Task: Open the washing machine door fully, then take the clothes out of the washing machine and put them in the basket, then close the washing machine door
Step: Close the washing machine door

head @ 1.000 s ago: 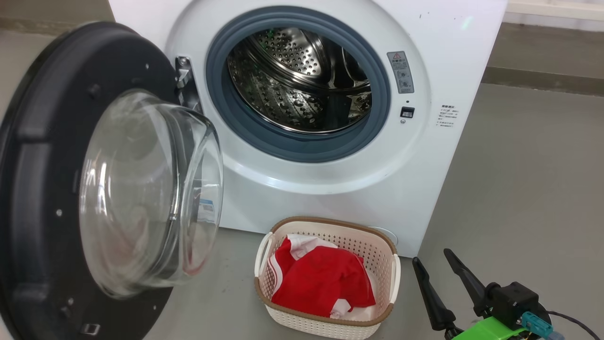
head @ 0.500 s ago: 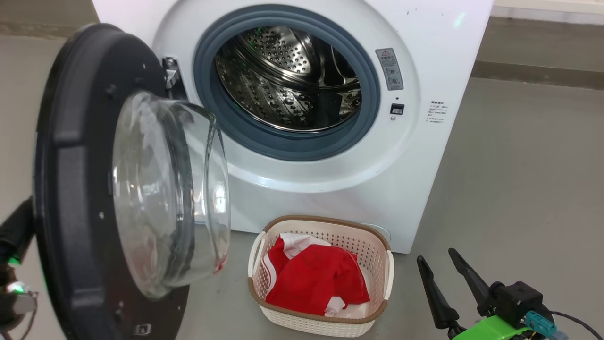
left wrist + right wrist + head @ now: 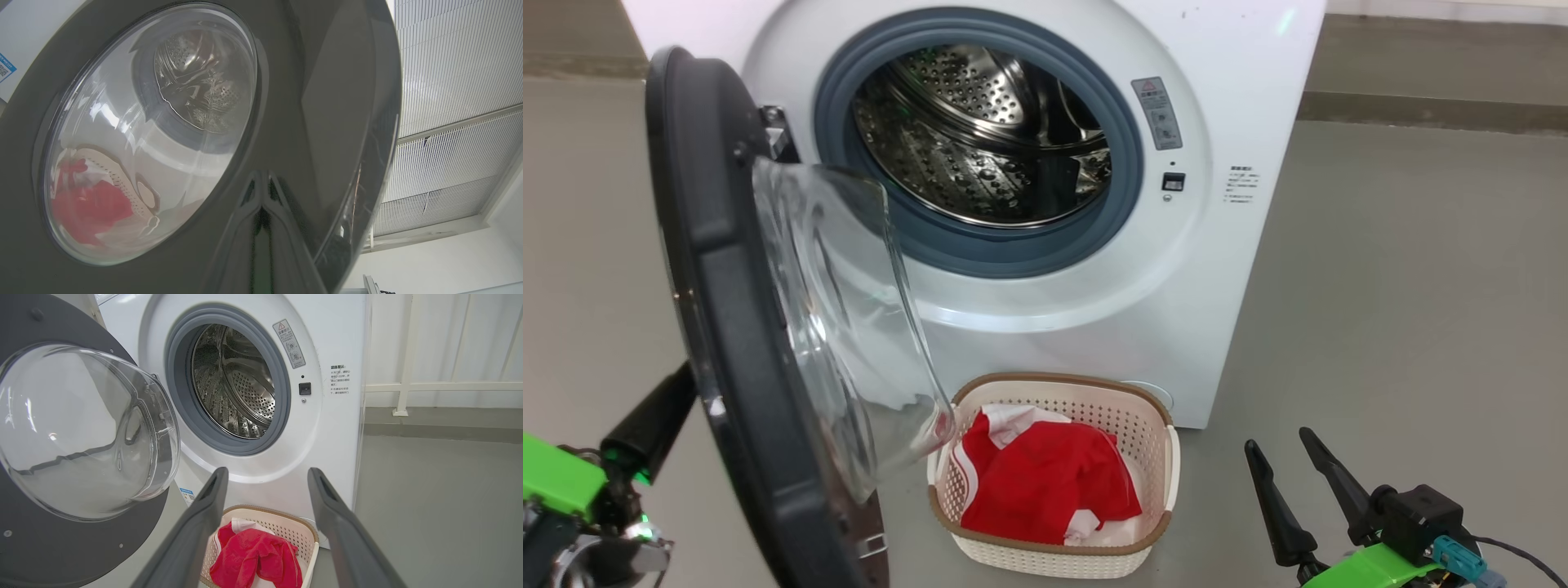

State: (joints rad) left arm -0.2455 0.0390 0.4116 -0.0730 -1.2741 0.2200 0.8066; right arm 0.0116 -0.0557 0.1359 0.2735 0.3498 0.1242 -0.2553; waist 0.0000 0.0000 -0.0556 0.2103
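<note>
In the head view the washing machine [image 3: 1241, 82] fills the 12 o'clock half, its grey rubber ring [image 3: 1127, 188] framing a bare steel drum [image 3: 980, 122], with a warning sticker [image 3: 1157, 113] and a small dark latch [image 3: 1173, 181] at the ring's 3 o'clock. The basket [image 3: 1160, 457] sits on the grey floor [image 3: 1421, 286] at 6 o'clock, just in front of the machine, and the red clothes [image 3: 1045, 482] lie heaped inside it. The washing machine door [image 3: 727, 327] stands part-way swung and almost edge-on. Its long line runs from 11 o'clock down to 6 o'clock, hinged at the opening's 10 o'clock, and the glass bowl bulges toward 3 o'clock, at the machine. The bowl's lower lip overlaps the basket's 9 o'clock rim; whether they touch cannot be told. The door stands between the basket and the left gripper [image 3: 261, 196], which is at 8 o'clock behind the black rim with its fingers pressed together and their tips at the glossy outer face. The right gripper [image 3: 1276, 441] waits at 4 o'clock, well clear of the basket. Its fingers are spread and hold nothing, pointing toward 11 o'clock.
</note>
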